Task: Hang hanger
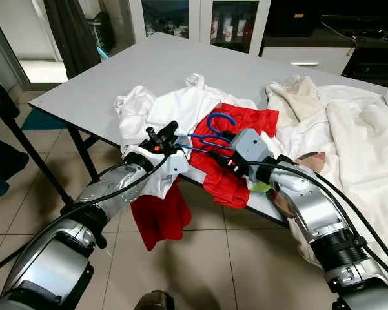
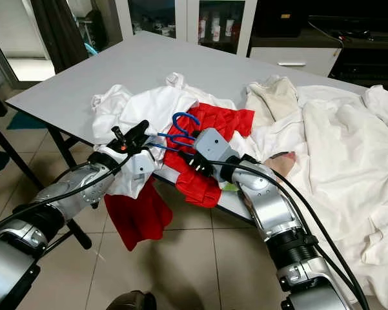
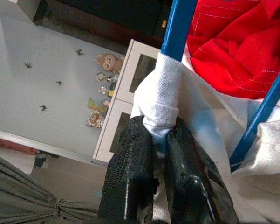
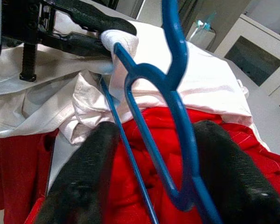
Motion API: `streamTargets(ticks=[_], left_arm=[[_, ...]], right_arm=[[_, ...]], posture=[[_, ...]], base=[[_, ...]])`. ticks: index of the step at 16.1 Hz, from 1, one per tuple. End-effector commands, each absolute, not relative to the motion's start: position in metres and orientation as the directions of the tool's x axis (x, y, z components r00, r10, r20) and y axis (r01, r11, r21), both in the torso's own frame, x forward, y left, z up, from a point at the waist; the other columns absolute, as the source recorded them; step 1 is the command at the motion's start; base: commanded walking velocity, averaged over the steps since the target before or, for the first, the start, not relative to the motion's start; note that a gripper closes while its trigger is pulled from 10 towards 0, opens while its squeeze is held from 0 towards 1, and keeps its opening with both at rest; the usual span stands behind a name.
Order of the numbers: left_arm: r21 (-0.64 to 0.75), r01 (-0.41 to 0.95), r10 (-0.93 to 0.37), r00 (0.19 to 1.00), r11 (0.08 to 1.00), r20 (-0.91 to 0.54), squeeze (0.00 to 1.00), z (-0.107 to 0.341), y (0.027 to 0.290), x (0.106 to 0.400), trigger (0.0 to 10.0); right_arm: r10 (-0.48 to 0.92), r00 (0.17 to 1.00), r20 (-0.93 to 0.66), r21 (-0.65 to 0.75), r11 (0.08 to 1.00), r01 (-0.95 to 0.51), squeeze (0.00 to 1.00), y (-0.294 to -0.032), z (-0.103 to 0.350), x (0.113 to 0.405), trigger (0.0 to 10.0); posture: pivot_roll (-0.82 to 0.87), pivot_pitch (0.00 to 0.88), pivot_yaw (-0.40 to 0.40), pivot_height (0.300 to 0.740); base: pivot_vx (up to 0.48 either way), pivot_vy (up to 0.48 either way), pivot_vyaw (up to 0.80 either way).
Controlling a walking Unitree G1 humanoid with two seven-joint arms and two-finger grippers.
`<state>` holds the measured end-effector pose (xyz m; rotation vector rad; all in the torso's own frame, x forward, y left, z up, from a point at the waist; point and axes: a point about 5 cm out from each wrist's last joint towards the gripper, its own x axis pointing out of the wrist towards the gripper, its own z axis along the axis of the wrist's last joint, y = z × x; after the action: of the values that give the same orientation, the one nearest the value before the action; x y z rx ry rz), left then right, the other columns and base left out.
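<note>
Lying at the frame's centre over the red cloth [image 1: 235, 139], the thin blue hanger [image 1: 210, 135] has one arm wrapped in white cloth [image 3: 160, 95]. Left gripper [image 3: 160, 140] pinches that cloth; right gripper [image 4: 153, 182], fingers spread, straddles the hanger's neck.

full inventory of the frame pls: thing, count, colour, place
blue plastic hanger: 1, blue, over the red cloth at the table's front edge, between the two claws
white garment: 1, white, heaped left of the red cloth, a fold pinched against the hanger arm
red cloth: 1, red, mid-front of the table, part hanging off the edge
white and cream laundry pile: 1 heap, right side of the table
grey table: 1, light grey, bare at far left
white glass-door cabinet: 1, behind the table
tiled floor: beige, below
left claw: black, shut on the white garment
right claw: black, open around the hanger
</note>
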<state>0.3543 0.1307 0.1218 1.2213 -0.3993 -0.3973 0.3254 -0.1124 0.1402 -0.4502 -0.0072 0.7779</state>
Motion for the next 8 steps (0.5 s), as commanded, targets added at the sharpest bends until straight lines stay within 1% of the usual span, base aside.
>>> streamTargets(ticks=[1,2,3,4,5,8], left_arm=[[0.953,0.040,-0.527,0.840,0.301,0.131,0.00,0.1317,0.1244,0.3556,10.0],[0.953,0.042,-0.529,0.838,0.300,0.130,0.00,0.1315,0.1235,0.3556,10.0],[0.953,0.043,-0.531,0.837,0.299,0.129,0.00,0.1314,0.1228,0.3556,10.0],[0.953,0.044,-0.532,0.837,0.299,0.128,0.00,0.1312,0.1226,0.3555,10.0],[0.953,0.045,-0.533,0.836,0.298,0.127,0.00,0.1310,0.1225,0.3554,10.0],[0.952,0.049,-0.535,0.836,0.301,0.126,0.00,0.1304,0.1218,0.3553,10.0]], right_arm=[[0.676,0.723,-0.146,-0.402,0.627,-0.667,0.00,-0.1123,0.1428,0.3277,0.0],[0.672,0.726,-0.143,-0.401,0.632,-0.664,0.00,-0.1125,0.1431,0.3279,4.7],[0.670,0.729,-0.139,-0.400,0.636,-0.661,0.00,-0.1124,0.1435,0.3281,7.7],[0.670,0.729,-0.137,-0.399,0.637,-0.660,0.00,-0.1123,0.1437,0.3281,7.7],[0.671,0.730,-0.130,-0.395,0.640,-0.659,0.00,-0.1121,0.1443,0.3281,0.1],[0.680,0.723,-0.119,-0.389,0.638,-0.664,0.00,-0.1112,0.1452,0.3274,0.0]], posture=[[0.12,0.000,0.019,0.740],[0.12,0.000,0.020,0.740],[0.12,0.000,0.020,0.740],[0.12,0.000,0.020,0.740],[0.12,0.000,0.020,0.740],[0.12,0.000,0.019,0.740]], base=[[0.000,0.000,0.00],[0.000,0.000,0.00],[0.000,0.000,0.00],[0.000,0.000,0.00],[0.000,0.000,0.00],[0.000,0.000,0.00]])
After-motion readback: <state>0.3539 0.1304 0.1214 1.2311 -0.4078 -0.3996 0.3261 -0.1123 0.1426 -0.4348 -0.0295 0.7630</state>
